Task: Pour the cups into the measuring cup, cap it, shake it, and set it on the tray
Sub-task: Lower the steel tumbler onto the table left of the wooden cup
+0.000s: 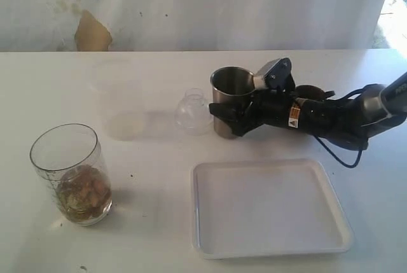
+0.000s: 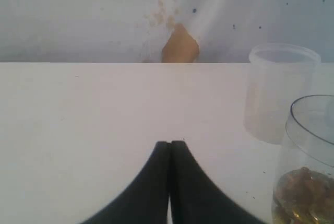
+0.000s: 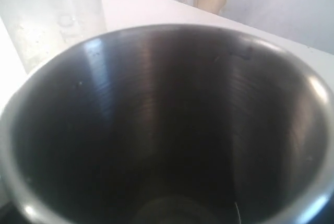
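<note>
The steel tumbler (image 1: 230, 88) is held upright just above the table behind the tray, and its dark inside (image 3: 167, 130) fills the right wrist view. My right gripper (image 1: 227, 112) is shut on its lower part, fingers on both sides. Only a brown edge of the wooden cup (image 1: 310, 91) shows behind the right arm. The measuring cup (image 1: 71, 174) stands at the front left with brown bits in its bottom, uncapped; it is also at the edge of the left wrist view (image 2: 309, 172). The white tray (image 1: 270, 247) lies at the front right. My left gripper (image 2: 170, 143) is shut on nothing, high over bare table.
A small clear dome-shaped lid (image 1: 193, 112) stands just left of the tumbler. A cloudy plastic cup (image 1: 121, 111) stands behind the measuring cup, also seen in the left wrist view (image 2: 279, 93). A white backdrop with a brown patch (image 1: 92, 32) closes the far side.
</note>
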`<state>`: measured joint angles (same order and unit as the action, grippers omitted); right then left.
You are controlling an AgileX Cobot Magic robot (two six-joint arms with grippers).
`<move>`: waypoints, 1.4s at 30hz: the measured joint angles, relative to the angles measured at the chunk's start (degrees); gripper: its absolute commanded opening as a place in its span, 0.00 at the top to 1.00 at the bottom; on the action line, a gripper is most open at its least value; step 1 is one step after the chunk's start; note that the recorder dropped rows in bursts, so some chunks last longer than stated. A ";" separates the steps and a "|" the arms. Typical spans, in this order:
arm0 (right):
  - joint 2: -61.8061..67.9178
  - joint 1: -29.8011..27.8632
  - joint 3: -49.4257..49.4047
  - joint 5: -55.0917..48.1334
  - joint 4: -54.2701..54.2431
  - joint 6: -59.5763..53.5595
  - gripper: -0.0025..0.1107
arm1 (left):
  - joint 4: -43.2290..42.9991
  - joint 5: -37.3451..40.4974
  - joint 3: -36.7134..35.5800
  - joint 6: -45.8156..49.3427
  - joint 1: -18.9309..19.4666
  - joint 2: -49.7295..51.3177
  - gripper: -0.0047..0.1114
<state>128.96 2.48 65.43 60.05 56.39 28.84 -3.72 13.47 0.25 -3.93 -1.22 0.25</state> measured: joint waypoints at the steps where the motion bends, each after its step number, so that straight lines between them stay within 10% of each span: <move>1: 0.00 0.41 0.00 0.05 0.00 0.00 0.98 | 0.00 0.00 0.00 0.00 0.00 0.00 0.96; 27: 0.00 -1.17 0.00 -3.15 -3.23 -5.96 0.98 | 0.00 0.00 0.00 0.00 0.00 0.00 0.96; 31: 0.00 -1.17 0.00 -3.81 -4.35 -5.35 0.74 | 0.00 0.00 0.00 0.00 0.00 0.00 0.96; 35: 0.00 -1.17 0.00 -4.03 -4.83 -4.48 0.24 | 0.00 0.00 0.00 0.00 0.00 0.00 0.96; 42: 0.00 -1.17 0.00 -4.03 -6.69 -4.37 0.17 | 0.00 0.00 0.00 0.00 0.00 0.00 0.96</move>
<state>128.96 1.31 65.43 56.02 49.70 24.47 -3.72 13.47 0.25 -3.93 -1.22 0.25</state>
